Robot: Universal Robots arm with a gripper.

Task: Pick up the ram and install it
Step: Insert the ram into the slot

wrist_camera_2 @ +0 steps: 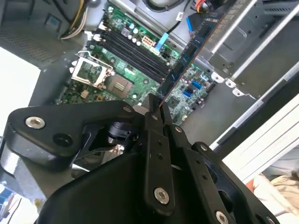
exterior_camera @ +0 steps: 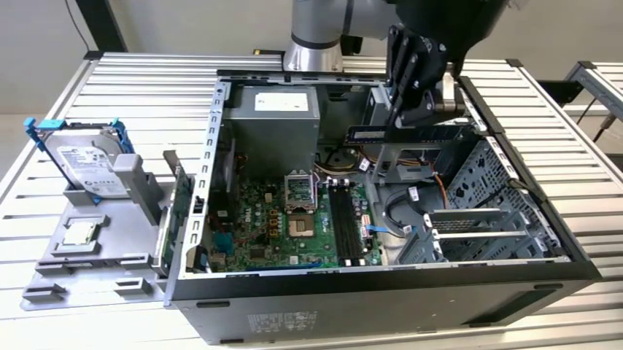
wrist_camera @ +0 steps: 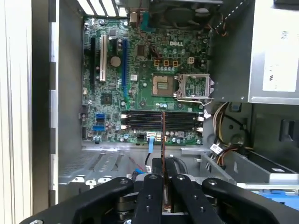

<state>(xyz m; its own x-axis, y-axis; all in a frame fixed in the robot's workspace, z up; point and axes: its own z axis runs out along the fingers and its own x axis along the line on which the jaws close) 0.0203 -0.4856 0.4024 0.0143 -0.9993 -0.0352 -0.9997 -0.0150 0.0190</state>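
While hanging over the open computer case (exterior_camera: 389, 281), pinching the ram (exterior_camera: 404, 133) in the gripper (exterior_camera: 421, 118); held level, well above the motherboard (exterior_camera: 292, 233) and its black slots (exterior_camera: 343, 219), touching neither.

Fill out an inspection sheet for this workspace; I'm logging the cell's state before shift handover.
Surface: slatted metal table, carrying an open computer case.
Job's things: ram held above the motherboard; memory slots look empty.
Clutter: hard drive and processor chip on a grey tray, at the exterior view's left of the case.
End effector: shut on the ram.
Cables: wire bundle and blue cable inside the case.
Surroundings: arm base behind the case; metal frame at the exterior view's right.
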